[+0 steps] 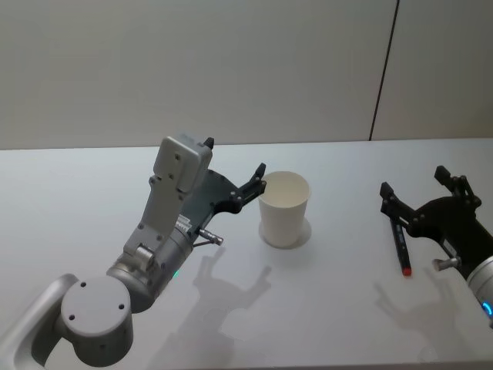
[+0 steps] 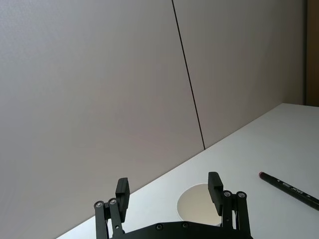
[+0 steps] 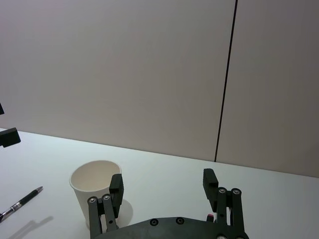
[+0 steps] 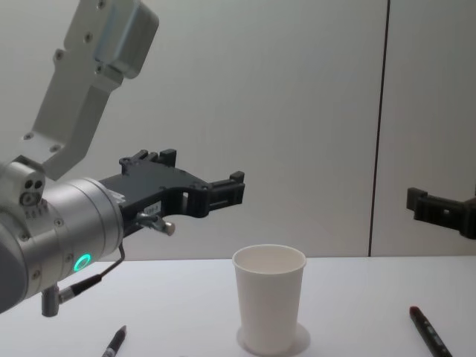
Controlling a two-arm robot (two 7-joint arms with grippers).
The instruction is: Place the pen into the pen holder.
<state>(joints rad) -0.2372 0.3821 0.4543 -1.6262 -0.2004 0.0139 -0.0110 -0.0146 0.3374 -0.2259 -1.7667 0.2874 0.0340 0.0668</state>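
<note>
Silver-grey left arm (image 1: pixel 158 231), teal light ring (image 4: pixel 82 262), black left end effector (image 1: pixel 260 177).

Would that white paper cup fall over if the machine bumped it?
Probably. The paper cup stands empty, so it looks light and would likely slide or tip at a nudge. It is narrower at the base than at the rim, which makes tipping likelier. Its thin wall might dent if squeezed.
</note>
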